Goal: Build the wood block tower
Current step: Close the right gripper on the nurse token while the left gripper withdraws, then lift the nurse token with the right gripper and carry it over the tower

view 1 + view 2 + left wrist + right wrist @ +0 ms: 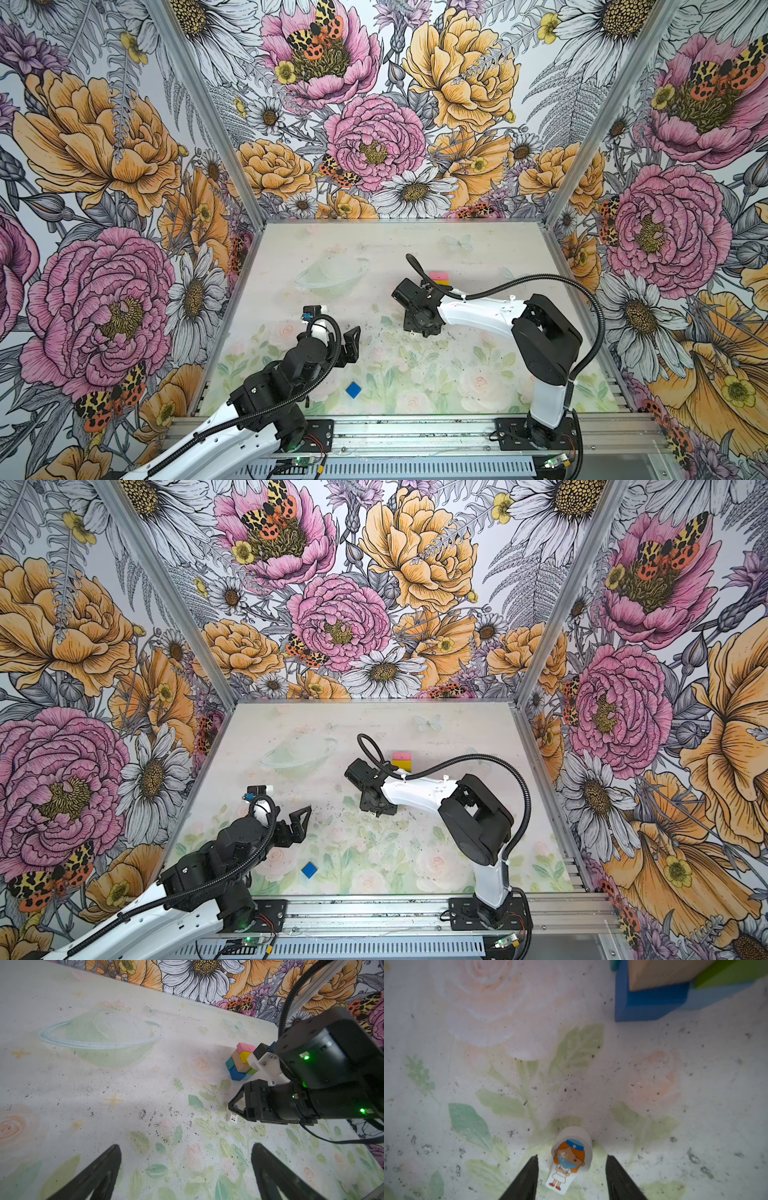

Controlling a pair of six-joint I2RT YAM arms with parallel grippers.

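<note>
The wood block tower (439, 279) stands at the back right of the mat, with a pink brick on top and a yellow one under it. In the left wrist view the tower (241, 1061) also shows teal, tan, dark blue and green blocks. A loose dark blue cube (353, 390) (309, 870) lies near the front. My right gripper (572, 1156) (420, 331) points down just in front of the tower. It is open, straddling a small white figure (571, 1159) with a gap on each side. My left gripper (187, 1147) (351, 345) hangs open and empty.
The floral walls (374, 145) close in the mat on three sides. A metal rail (415, 432) runs along the front edge. The right arm's black cable (540, 278) arcs over the back right of the mat (291, 257).
</note>
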